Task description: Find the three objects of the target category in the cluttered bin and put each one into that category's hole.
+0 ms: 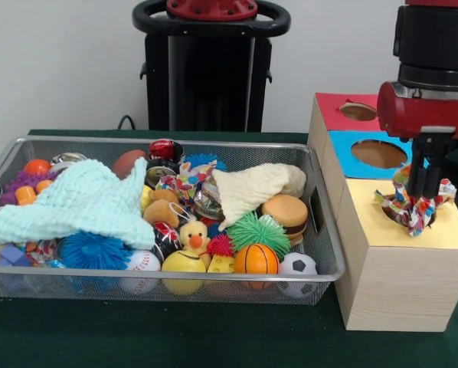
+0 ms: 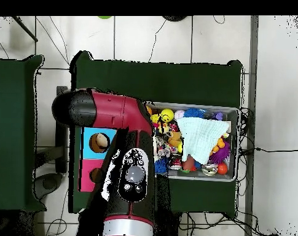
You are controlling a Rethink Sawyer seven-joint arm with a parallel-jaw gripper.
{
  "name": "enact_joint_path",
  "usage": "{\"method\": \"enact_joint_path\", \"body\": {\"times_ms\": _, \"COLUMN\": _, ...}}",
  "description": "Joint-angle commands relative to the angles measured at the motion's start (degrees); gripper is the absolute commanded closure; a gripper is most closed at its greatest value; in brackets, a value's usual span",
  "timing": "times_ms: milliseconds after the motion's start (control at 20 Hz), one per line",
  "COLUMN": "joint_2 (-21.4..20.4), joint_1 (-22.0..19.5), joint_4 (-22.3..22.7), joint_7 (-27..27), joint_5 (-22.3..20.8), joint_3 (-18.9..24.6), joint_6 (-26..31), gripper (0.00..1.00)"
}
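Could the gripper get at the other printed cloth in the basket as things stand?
Probably not yet: the gripper is over the yellow-surround hole, shut on a printed cloth. Once free, likely yes: the cloth in the basket lies on top, uncovered.
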Motion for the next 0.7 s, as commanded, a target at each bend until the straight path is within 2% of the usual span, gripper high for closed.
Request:
{"method": "enact_joint_path", "body": {"times_ms": 50, "joint_2": 3.8, "joint_1": -0.65, "joint_4": 3.48, "joint_7": 11.0, "joint_5": 0.84, "joint_3": 4.59, "joint_6": -1.92, "gripper": 1.0}}
{"method": "enact_joint_path", "body": {"times_ms": 300, "joint_2": 5.47, "joint_1": -0.3, "joint_4": 2.14, "joint_7": 10.99, "joint_5": 0.27, "joint_3": 3.64, "joint_6": -1.44, "gripper": 1.0}}
{"method": "enact_joint_path", "body": {"times_ms": 700, "joint_2": 6.33, "joint_1": 1.69, "joint_4": 0.49, "joint_7": 11.97, "joint_5": -0.59, "joint_3": -0.19, "joint_6": 4.07, "gripper": 1.0}}
